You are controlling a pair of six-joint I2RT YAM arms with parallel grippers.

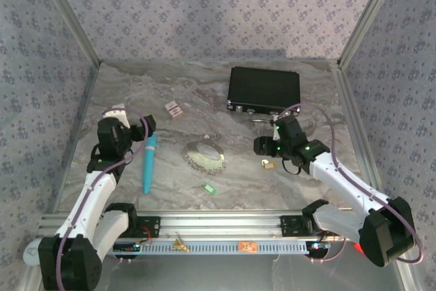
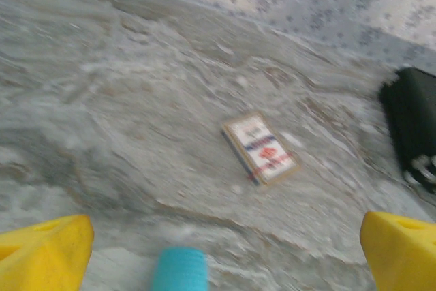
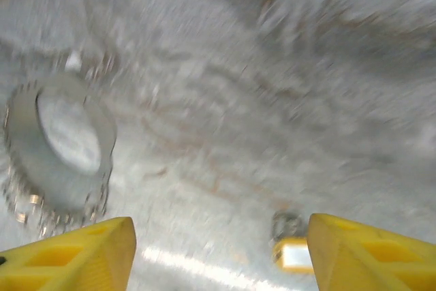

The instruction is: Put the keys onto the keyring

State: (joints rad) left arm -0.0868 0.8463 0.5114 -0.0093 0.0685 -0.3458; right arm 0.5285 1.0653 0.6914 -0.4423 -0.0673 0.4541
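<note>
Right gripper (image 3: 221,260) wide and empty, low over the table (image 3: 272,100); yellow key (image 3: 293,253) lies just inside its right finger and the keyring (image 3: 61,148) lies flat to its left, but it is moving fast, not lined up to pick that key. Green key (image 1: 209,188) lies loose near the keyring, neither key threaded. Left gripper (image 2: 219,264) also wide and empty above the pen (image 2: 178,270) end, card (image 2: 261,149) ahead, apparently parked clear of the work

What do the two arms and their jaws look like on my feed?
The left arm and right arm: white links, black joints, a lilac cable looping along each. Green lights glow near the right wrist. The jaws are bright yellow wedges.
</note>
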